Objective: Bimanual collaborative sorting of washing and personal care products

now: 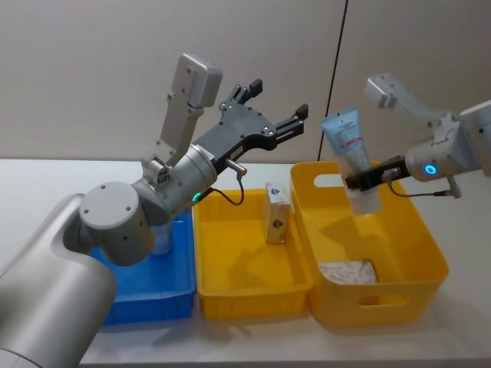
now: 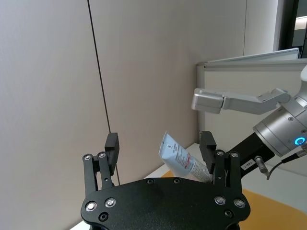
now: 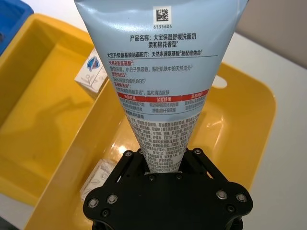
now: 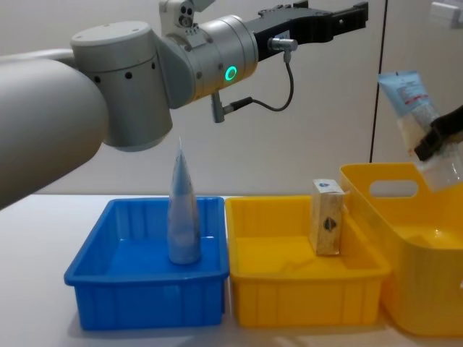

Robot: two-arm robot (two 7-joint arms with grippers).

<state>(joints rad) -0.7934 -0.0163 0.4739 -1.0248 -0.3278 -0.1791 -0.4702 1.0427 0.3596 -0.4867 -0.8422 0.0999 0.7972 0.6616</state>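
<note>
Blue bin (image 4: 148,278) on my left holds a silvery tube (image 4: 181,210) standing upright on its cap. Above the shallow yellow bin (image 1: 249,264), my left gripper (image 1: 270,105) hangs raised, fingers spread and empty; below it a tan carton (image 1: 277,212) stands against the bin's right wall. My right gripper (image 1: 367,179) pinches a pale blue tube (image 1: 349,149) near its cap, above the deep yellow bin (image 1: 380,245), where a white pack (image 1: 349,272) lies.

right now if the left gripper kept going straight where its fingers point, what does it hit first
Hard to say whether it's the squeeze tube held up by the right gripper, which shows between the open left gripper fingers in the left wrist view. Depth is unclear, so it might pass on towards the wall.
</note>
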